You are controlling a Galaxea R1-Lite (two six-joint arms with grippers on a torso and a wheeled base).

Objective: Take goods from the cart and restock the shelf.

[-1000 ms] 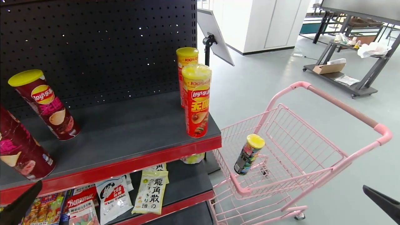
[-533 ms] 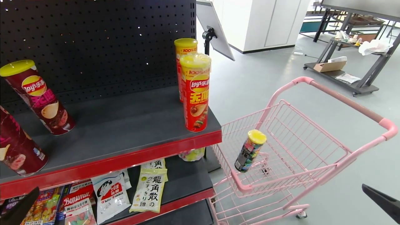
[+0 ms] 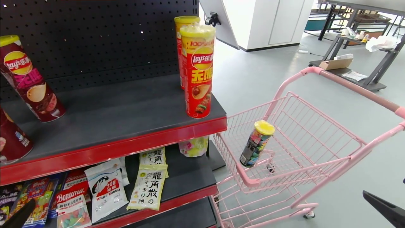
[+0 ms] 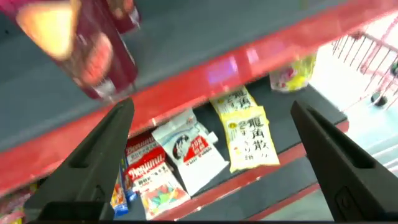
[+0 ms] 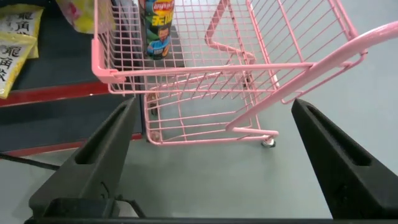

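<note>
Grey floor (image 3: 269,79), pink cart (image 3: 319,72) with yellow-lidded can (image 3: 256,144) beside shelf (image 3: 126,107)

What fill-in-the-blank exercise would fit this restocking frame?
1. The pink cart holds exactly ____ dark can.
2. The two red chip cans stand at the ____ end of the upper shelf.
3. The left gripper and the right gripper both have their fingers ____.
Missing words: one; right; open.
</note>
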